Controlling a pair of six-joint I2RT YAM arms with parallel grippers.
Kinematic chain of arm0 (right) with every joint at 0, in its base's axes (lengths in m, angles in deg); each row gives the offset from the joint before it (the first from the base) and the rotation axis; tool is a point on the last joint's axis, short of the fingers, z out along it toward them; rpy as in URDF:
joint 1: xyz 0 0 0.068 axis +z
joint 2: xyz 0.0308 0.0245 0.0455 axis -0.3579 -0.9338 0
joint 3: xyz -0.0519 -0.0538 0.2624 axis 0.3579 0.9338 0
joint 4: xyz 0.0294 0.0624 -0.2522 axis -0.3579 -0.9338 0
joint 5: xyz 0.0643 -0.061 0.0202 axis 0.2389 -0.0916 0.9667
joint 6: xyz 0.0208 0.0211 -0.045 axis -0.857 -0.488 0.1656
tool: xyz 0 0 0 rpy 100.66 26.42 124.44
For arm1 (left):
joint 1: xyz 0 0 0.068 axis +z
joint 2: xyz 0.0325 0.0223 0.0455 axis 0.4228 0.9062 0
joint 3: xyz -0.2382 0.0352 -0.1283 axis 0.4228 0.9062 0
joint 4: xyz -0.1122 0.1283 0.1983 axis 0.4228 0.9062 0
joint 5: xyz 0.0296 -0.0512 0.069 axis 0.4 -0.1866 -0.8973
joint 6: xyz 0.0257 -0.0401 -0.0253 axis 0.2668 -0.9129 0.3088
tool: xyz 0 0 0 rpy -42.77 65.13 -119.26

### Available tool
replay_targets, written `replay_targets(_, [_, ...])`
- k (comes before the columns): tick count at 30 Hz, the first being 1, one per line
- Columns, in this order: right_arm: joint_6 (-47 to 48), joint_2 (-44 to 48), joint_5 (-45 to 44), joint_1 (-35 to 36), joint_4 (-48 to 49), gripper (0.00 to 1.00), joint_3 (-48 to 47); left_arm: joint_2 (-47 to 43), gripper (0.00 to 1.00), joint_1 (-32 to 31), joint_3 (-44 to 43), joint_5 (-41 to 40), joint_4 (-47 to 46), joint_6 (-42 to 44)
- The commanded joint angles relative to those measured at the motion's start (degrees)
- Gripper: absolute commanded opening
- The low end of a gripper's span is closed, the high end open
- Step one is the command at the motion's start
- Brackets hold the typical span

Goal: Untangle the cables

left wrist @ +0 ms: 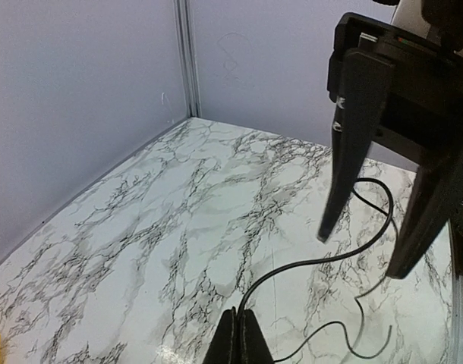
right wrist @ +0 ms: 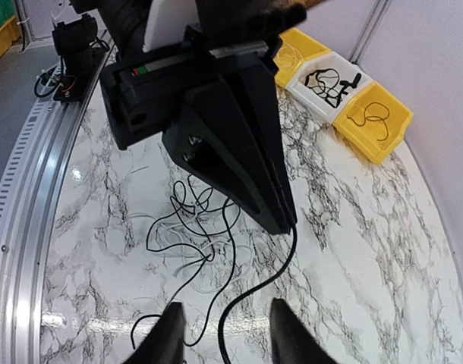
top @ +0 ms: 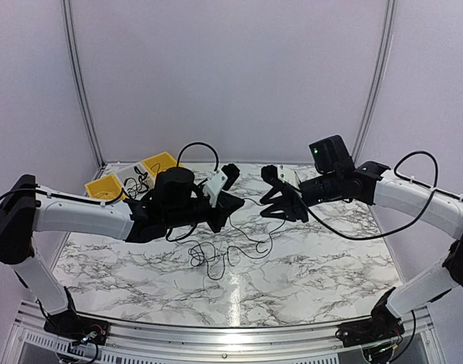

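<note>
The cables lie as a loose tangle of thin black wires on the marble table, below and between my two grippers; the right wrist view shows the tangle too. My left gripper is shut on one black cable, lifted above the table, its jaws pressed together. That held cable hangs from the left fingertips and runs down between the spread fingers of my right gripper. My right gripper is open and empty, facing the left gripper at close range.
Three small bins stand at the back left: a yellow bin, a white bin holding black wires, and another yellow bin. An aluminium rail runs along the near edge. Grey walls enclose the table.
</note>
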Motion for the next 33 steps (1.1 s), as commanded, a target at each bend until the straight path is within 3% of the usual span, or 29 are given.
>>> replay_targets(1, [-0.2,0.1,-5.2,-1.0,2.8,0.47,1.3,-4.2,0.00,1.4,-3.1,-3.5,4.6,1.8])
replay_targets(5, [0.4,0.7,-7.2,-2.9,3.5,0.60,2.4,-6.9,0.00,4.0,-6.4,-7.7,8.4,-0.3])
replay_targets(13, [0.8,0.3,-7.5,-4.8,4.5,0.62,3.8,-11.8,0.00,10.3,-17.0,-8.9,16.0,-3.8])
replay_targets(20, [1.2,-2.0,-6.9,-4.8,4.3,0.62,4.0,-12.4,0.00,13.7,-29.6,-20.8,26.3,-2.1])
replay_targets(26, [1.5,-2.8,-6.6,-4.8,4.3,0.62,4.1,-15.6,0.00,17.7,-30.0,-22.0,27.4,-7.3])
replay_targets(33, [1.5,-4.9,-5.6,-4.0,3.9,0.61,4.0,-18.6,0.00,18.2,-27.5,-22.1,27.1,-8.1])
